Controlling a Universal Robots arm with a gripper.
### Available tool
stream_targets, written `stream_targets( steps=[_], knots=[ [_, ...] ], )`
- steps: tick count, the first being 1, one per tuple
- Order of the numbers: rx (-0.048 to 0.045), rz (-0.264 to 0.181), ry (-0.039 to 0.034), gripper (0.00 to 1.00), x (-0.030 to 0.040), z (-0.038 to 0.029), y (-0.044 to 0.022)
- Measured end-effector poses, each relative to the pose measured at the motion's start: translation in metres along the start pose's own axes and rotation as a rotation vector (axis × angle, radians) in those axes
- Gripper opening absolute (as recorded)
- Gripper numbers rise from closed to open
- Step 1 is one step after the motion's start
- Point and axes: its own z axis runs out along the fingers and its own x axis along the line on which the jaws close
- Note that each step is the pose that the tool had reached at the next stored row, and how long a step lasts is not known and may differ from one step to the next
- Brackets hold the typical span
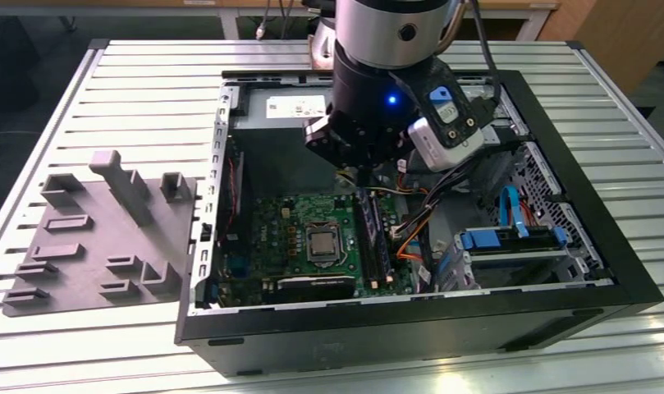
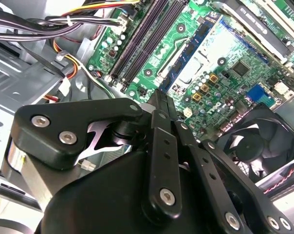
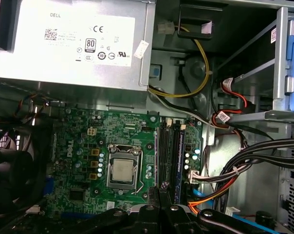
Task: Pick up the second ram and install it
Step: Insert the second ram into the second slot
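The gripper (image 1: 359, 180) hangs at the centre of the exterior view, inside the open computer case (image 1: 594, 304). Its fingertips (image 2: 162, 103) are drawn tight together. They pinch a thin stick.

The second ram (image 1: 373, 242) appears to be the long dark stick held up above the black slot rails, just below the gripper in the exterior view and right of the processor (image 1: 322, 244). The gripper is touching it.

A bundle of black cables (image 3: 254, 156) and orange and yellow wires (image 1: 414, 234) crowd the slots on the exterior view's right. Beyond them is a blue drive bracket (image 1: 496, 240). The grey power supply (image 3: 74, 44) fills the far end of the case, and a black fan (image 2: 254, 146) sits beside the green motherboard (image 1: 277, 230). A white camera unit (image 1: 446, 131) rides on the wrist.

At the left of the exterior view, close beside the case, a grey holder (image 1: 102, 238) with upright blocks lies flat. Case and holder both rest on a table (image 1: 145, 82) of ribbed aluminium slats. Wooden furniture (image 1: 606, 37) stands behind it at the upper right.
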Motion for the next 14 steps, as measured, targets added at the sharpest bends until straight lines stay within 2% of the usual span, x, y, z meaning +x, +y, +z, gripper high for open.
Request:
stream_targets(
  steps=[14],
  knots=[
    [0.0001, 0.005, -0.0002, 0.11, -0.0037, 0.0033, -0.0004]
  ],
)
